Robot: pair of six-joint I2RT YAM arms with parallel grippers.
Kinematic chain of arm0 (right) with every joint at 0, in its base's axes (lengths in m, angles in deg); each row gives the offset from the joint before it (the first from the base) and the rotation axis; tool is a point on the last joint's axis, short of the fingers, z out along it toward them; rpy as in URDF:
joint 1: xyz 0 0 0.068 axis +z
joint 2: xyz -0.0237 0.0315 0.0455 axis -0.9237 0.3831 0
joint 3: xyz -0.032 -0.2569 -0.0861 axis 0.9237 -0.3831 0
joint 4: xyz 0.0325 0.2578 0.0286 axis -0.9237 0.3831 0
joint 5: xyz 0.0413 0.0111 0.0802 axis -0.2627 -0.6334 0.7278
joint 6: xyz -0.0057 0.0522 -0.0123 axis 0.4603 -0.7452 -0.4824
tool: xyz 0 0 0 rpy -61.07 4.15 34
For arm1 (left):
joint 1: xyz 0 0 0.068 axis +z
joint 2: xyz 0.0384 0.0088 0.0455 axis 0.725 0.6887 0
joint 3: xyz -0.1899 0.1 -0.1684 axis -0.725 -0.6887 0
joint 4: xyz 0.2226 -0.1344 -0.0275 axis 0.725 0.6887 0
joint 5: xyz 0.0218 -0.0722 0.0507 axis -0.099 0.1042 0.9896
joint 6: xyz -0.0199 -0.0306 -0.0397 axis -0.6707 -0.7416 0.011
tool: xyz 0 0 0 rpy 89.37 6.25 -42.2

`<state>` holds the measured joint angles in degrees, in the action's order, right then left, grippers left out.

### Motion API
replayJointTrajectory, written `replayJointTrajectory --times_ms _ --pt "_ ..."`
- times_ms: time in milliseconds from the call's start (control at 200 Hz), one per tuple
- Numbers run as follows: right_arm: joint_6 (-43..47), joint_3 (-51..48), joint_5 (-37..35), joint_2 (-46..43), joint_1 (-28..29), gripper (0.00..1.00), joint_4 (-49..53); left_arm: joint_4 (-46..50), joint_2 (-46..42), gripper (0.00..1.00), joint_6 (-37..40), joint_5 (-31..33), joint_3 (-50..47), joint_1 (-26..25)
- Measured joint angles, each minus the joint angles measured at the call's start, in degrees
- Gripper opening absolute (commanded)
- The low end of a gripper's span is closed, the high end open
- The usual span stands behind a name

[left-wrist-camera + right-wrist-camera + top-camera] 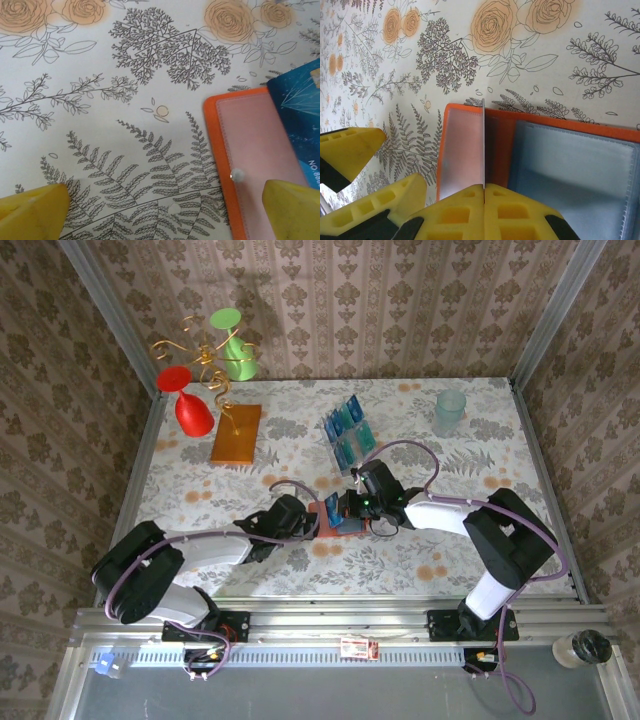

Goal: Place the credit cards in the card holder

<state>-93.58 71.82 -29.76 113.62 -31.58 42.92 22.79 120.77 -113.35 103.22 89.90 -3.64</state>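
The orange card holder [343,528] lies open on the floral cloth at mid-table. My right gripper [347,508] is shut on a dark blue credit card [331,508]. In the right wrist view that card [484,145] stands edge-on over the card holder [500,131], between its clear left pocket and its grey-blue right pocket, held by my right gripper [484,188]. My left gripper [162,216] is open and low. One of its fingertips [295,212] is over the card holder's left flap [250,150], the other over bare cloth. More credit cards [348,432] stand in a clear rack.
An orange-brown slab [236,433] lies at the back left, by a gold wire stand with a red glass [190,405] and a green glass [235,350]. A clear cup [449,412] stands at the back right. Patterned walls close in the table.
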Motion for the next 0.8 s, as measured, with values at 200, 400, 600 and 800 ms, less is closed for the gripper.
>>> replayJointTrajectory --times_ms 200,400,600,800 --pt "-0.3 0.0 0.0 0.0 0.0 0.00 -0.2 -0.1 1.1 1.00 0.2 -0.7 1.3 -0.5" --pt "-0.3 -0.1 0.0 -0.2 0.0 0.00 -0.6 0.0 3.6 1.00 0.2 -0.7 1.3 -0.6" --pt "-0.4 -1.0 0.0 -3.5 -0.5 0.00 -0.5 0.1 3.9 1.00 0.2 0.2 1.4 -0.9" --pt "-1.6 -3.4 -0.3 -7.7 -1.9 0.00 -0.8 0.1 4.0 1.00 0.2 0.7 1.4 -1.2"
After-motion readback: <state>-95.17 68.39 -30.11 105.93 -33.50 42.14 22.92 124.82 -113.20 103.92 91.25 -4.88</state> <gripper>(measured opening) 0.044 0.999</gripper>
